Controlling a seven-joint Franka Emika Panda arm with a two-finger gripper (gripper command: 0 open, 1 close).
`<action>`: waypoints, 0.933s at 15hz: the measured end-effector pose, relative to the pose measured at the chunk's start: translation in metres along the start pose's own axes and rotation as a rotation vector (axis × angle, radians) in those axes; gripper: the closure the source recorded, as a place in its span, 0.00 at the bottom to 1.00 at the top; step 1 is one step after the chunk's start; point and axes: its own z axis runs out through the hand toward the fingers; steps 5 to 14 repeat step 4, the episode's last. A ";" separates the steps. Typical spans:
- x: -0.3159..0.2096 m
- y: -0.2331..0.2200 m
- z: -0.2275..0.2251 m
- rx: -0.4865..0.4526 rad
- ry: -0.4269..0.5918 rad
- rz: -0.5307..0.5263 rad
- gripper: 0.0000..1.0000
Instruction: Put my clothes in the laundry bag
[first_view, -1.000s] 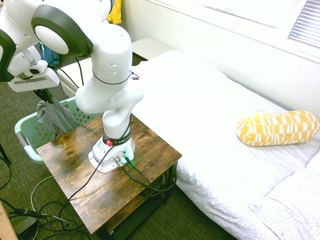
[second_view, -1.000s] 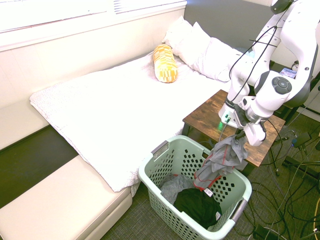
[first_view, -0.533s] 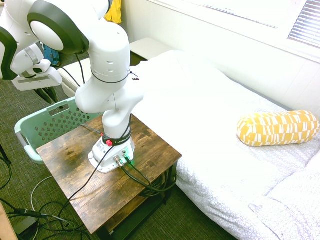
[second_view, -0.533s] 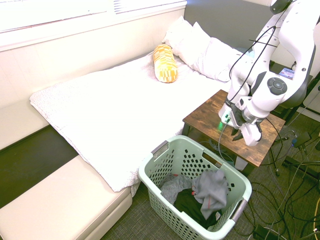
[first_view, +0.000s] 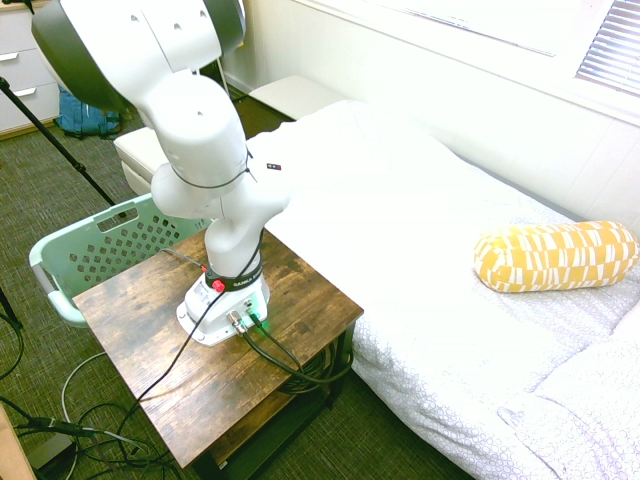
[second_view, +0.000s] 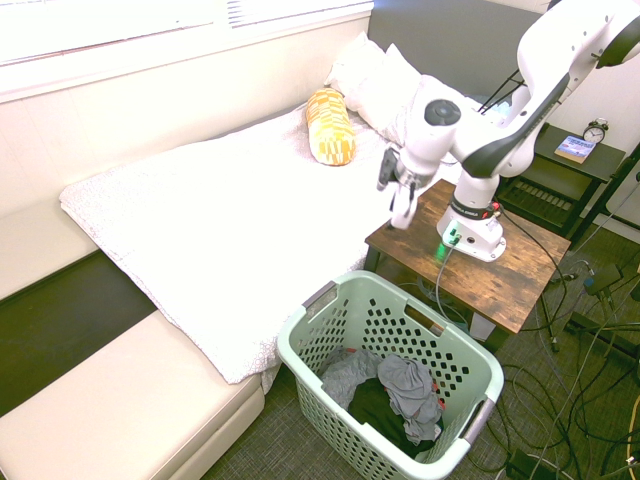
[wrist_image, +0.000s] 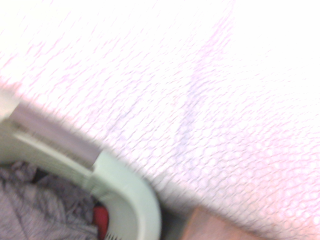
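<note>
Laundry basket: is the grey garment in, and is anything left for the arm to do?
Done: the grey garment lies inside the mint-green laundry basket, on other clothes. In hand: nothing; the hand is empty, above the edge of the bed, apart from the basket. Left: no other loose clothing shows on the bed, so the job looks complete.

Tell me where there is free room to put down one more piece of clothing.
The white bed is bare between the yellow pillow and its foot end. The wooden table has bare room beside the arm's base. The green basket is crowded: grey clothes and dark ones cover its bottom.
</note>
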 end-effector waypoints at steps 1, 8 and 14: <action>0.041 0.010 -0.012 -0.002 0.010 0.048 0.00; 0.145 0.073 -0.031 0.001 0.002 0.168 0.00; 0.145 0.073 -0.031 0.001 0.002 0.168 0.00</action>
